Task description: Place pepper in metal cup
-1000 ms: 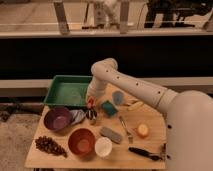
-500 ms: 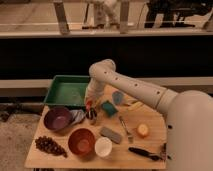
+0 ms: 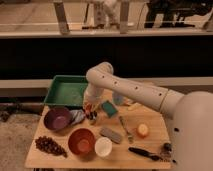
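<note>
Currently, in the camera view, we record a wooden table (image 3: 150, 145) with the white arm (image 3: 135, 90) reaching in from the right and bending down toward its left-centre. The gripper (image 3: 90, 114) hangs low over the table, just right of the purple bowl (image 3: 57, 119) and in front of the green tray (image 3: 67, 91). An orange-red sliver shows at the fingertips, which we take to be the pepper (image 3: 88, 107); the fingers are pinching it. A grey crumpled cloth sits just left of the gripper, touching or nearly touching the purple bowl; we cannot say whether the pepper is over the metal cup or beside it.

Other items noted: orange bowl (image 3: 81, 141) near the front edge, white cup (image 3: 103, 146) just to its right, dark grape cluster (image 3: 49, 146) at front left, teal sponge (image 3: 109, 108) just right of the gripper, grey bar (image 3: 111, 134), fork (image 3: 125, 129), round yellow-orange fruit (image 3: 143, 130), and a black tool (image 3: 145, 153) at front right.
</note>
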You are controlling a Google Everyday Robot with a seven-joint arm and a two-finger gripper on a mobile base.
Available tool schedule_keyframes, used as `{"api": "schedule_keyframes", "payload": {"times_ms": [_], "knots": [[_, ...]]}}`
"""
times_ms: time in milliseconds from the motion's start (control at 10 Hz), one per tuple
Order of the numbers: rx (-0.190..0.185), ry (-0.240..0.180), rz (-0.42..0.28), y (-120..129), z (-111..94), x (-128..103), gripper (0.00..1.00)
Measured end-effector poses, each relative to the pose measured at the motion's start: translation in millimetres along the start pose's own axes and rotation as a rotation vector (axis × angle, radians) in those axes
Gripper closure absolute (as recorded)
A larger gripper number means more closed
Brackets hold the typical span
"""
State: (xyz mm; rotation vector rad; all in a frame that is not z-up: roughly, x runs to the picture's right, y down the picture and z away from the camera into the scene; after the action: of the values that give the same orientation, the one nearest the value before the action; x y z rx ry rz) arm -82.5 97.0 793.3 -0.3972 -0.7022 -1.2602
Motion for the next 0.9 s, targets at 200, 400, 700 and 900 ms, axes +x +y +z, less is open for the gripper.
{"api": "schedule_keyframes", "payload": {"times_ms": [200, 400, 700, 900], "knots": [[-0.018, -0.004, -0.01, 6, 7, -9, 0.97], [-0.03, -0.012, -0.011, 17, 17, -18, 0.97], [-0.027, -0.027, -0.017, 23, 26, -23, 0.97], [-0.021, -0.039, -0.024, 22, 32, -26, 0.97]]}}
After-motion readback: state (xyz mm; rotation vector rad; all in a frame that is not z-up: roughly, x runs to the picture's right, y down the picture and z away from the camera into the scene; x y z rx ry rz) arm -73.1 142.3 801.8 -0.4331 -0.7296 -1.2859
